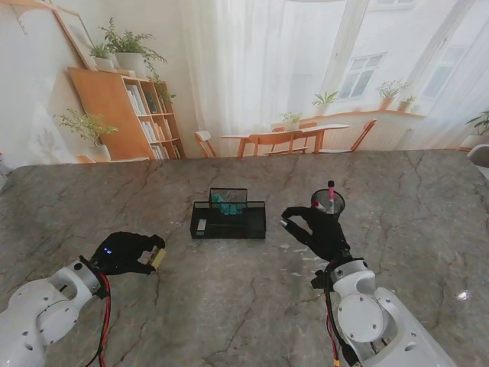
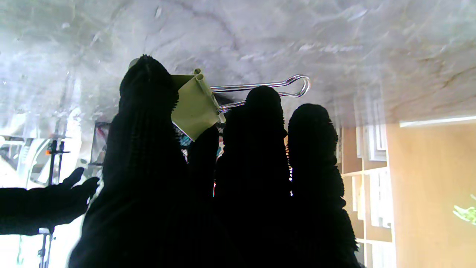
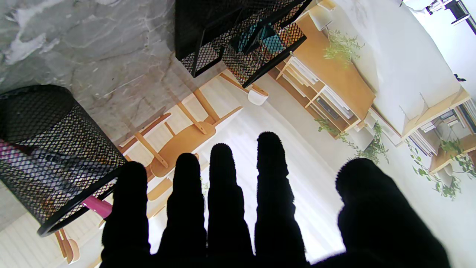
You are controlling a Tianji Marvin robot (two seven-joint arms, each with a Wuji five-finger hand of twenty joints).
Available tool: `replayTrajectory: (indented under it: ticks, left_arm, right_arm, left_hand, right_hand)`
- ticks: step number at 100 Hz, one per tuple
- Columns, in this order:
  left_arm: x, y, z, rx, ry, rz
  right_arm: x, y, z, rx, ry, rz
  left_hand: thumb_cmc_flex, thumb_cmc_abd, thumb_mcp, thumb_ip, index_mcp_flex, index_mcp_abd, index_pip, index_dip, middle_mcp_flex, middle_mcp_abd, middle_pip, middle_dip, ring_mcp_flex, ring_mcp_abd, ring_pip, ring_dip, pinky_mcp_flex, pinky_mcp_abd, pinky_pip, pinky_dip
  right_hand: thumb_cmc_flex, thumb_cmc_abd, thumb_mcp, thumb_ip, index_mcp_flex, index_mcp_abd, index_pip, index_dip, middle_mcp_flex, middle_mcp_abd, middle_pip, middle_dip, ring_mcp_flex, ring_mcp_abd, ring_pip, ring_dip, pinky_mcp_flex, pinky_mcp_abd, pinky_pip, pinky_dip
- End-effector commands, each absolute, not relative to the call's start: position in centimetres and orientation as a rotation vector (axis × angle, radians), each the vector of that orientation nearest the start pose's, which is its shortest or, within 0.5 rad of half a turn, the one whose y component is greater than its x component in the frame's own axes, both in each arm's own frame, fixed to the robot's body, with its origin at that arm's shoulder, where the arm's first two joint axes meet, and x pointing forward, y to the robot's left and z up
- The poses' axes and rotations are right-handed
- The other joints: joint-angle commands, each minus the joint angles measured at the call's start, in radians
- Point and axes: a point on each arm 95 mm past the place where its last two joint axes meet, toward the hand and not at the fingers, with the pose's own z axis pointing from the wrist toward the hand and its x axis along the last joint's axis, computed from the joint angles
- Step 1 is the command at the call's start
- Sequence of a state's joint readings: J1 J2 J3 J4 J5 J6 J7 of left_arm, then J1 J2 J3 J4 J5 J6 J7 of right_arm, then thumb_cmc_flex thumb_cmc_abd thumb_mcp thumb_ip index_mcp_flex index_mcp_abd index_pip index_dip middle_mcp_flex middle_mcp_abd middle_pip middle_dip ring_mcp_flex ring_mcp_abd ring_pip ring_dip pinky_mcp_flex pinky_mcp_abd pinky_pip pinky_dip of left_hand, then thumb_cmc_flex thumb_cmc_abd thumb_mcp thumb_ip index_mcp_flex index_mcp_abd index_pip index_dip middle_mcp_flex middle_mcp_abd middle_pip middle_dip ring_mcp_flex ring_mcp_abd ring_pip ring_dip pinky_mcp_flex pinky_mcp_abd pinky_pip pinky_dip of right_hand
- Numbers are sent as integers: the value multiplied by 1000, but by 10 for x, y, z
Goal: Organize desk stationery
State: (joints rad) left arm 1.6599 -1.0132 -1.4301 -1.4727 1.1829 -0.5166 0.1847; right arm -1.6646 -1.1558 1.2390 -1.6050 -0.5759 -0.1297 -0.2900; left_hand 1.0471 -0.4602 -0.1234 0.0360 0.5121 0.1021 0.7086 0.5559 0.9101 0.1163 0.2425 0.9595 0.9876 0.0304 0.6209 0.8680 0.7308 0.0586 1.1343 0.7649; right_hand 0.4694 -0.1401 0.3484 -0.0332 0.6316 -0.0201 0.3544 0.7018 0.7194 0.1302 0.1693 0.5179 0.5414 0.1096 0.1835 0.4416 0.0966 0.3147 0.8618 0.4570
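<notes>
My left hand moves low over the table's left side, shut on a pale green binder clip; the left wrist view shows that binder clip pinched between thumb and fingers, its wire handles sticking out clear of the marble. A black mesh desk tray sits at the centre with teal items in its raised rear box. To its right stands a round mesh pen cup holding a pink pen. My right hand hovers beside the cup, open, fingers spread and holding nothing. In the right wrist view the cup and tray both appear.
The grey marble table stretches all around. A small pale item lies in the tray's left compartment. A printed backdrop of a room stands behind the table's far edge.
</notes>
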Motion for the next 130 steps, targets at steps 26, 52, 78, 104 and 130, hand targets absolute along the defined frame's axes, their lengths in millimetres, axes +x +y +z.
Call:
replayTrajectory:
  ticks: [26, 52, 78, 104, 130]
  left_arm:
    - [403, 45, -303, -781, 1701, -1720]
    - [430, 11, -281, -723, 1713, -1823]
    - [462, -21, -270, -647, 1779, -1888]
    - [493, -46, -268, -569, 1844, -1915]
    - [516, -64, -276, -523, 1913, -1944]
  right_arm:
    - [375, 6, -331, -2074, -1357, -2640]
    - [373, 2, -329, -2085, -1317, -2674]
    - [372, -4, -328, -2099, -1273, -2708]
    - [370, -9, -327, -2116, -1243, -2731]
    - [370, -12, -327, -2133, -1223, -2741]
  left_hand:
    - [199, 80, 215, -50, 115, -123, 212, 76, 68, -47, 101, 44, -19, -16, 33, 12, -9, -43, 34, 34]
    - [200, 84, 217, -50, 112, -125, 209, 78, 65, -48, 101, 44, -23, -18, 37, 8, -10, -46, 32, 33]
    - [200, 91, 214, -51, 98, -124, 211, 83, 49, -50, 102, 49, -40, -19, 38, 6, -25, -49, 24, 33]
    - [206, 102, 210, -50, 84, -127, 215, 83, 30, -54, 103, 54, -60, -19, 44, 9, -44, -59, 15, 34]
    - [213, 115, 203, -48, 66, -128, 225, 79, 5, -56, 108, 62, -99, -16, 56, 16, -87, -61, 4, 38]
  right_hand:
    - [8, 35, -30, 2, 4, -6, 6, 13, -12, -5, 12, 14, 1, -13, -3, 11, -17, -25, 4, 25]
    - [9, 34, -31, 2, 6, -5, 7, 13, -11, -5, 12, 14, 1, -13, -3, 11, -17, -24, 4, 25]
    - [9, 35, -31, 2, 7, -5, 7, 13, -11, -4, 12, 14, 3, -12, -3, 11, -17, -24, 4, 24]
    - [9, 36, -33, 1, 8, -4, 7, 12, -9, -3, 12, 14, 2, -9, -4, 11, -17, -24, 4, 24]
    - [11, 39, -34, 2, 10, -3, 7, 11, -8, -2, 12, 13, 3, -11, -4, 11, -17, -24, 4, 24]
